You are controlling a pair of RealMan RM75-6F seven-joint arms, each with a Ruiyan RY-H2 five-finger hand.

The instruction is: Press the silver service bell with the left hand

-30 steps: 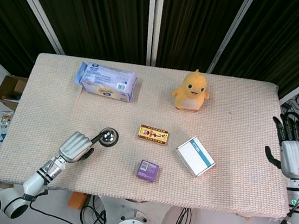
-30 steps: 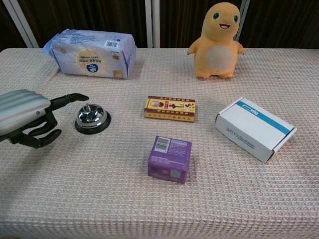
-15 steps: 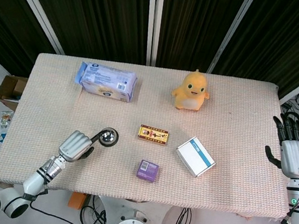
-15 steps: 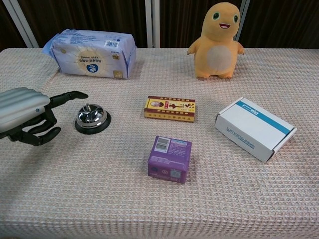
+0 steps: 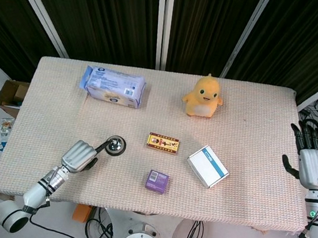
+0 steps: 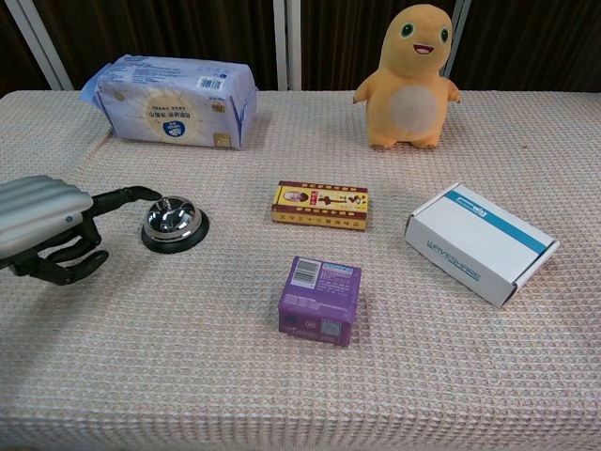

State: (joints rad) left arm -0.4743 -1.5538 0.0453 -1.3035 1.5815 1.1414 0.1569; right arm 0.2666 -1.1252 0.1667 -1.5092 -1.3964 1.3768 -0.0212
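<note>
Lighting: bright, even, overhead. Shadows: soft and short. Glare: highlights on the bell (image 6: 173,224). Focus: sharp throughout.

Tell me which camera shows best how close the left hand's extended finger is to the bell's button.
Chest view: the bell sits side-on, its button visible beside the left hand's extended finger. I cannot tell whether they touch. Head view shows the bell from above, small, the finger overlapping its rim.

Silver service bell (image 6: 173,225), upright on its black base.
We see it shiny and domed, well left of the yellow-red box (image 6: 320,206), level with it.
</note>
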